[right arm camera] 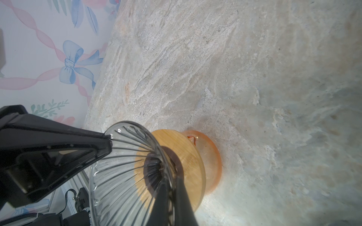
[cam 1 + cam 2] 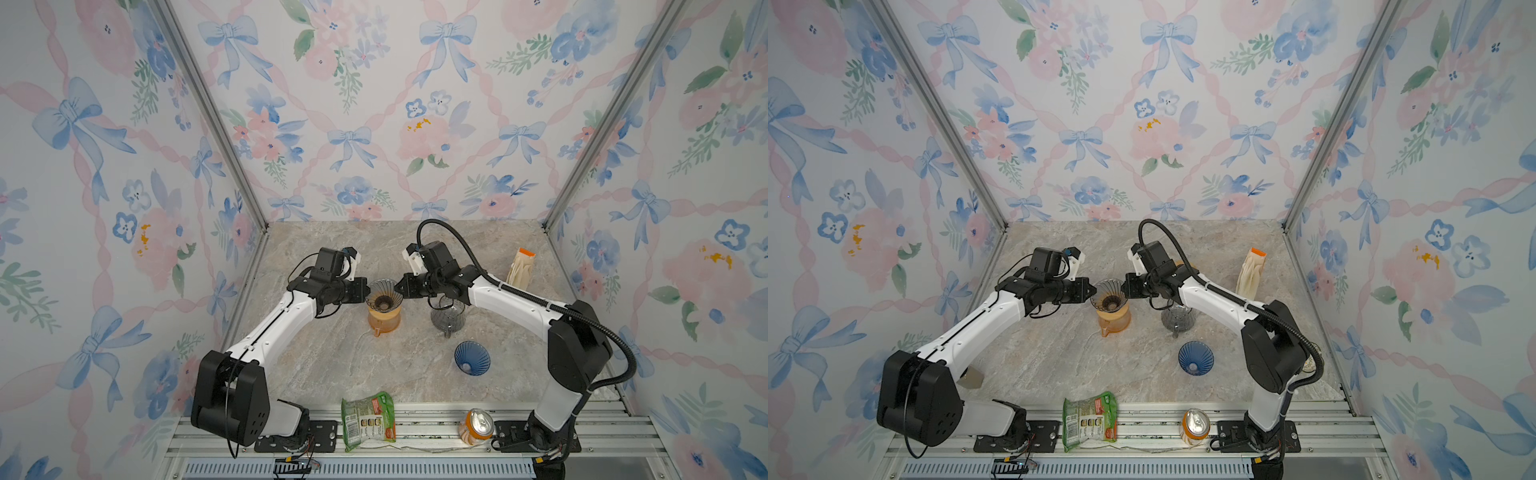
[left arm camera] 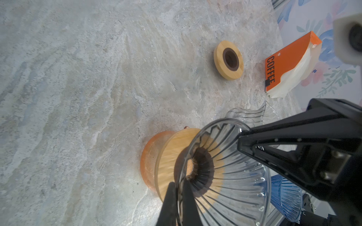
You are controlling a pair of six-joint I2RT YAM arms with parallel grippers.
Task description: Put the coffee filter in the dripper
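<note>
Marble table (image 2: 332, 365) — orange carafe (image 2: 384, 322), grey carafe (image 2: 446, 318), blue dripper (image 2: 471, 358), filter pack (image 2: 521, 268).

We are pinching the clear ribbed glass dripper (image 2: 384, 291), sitting atop the orange glass carafe (image 2: 384, 323), with left gripper (image 2: 367, 294) and right gripper (image 2: 397, 286) closed on opposite rims.
</note>
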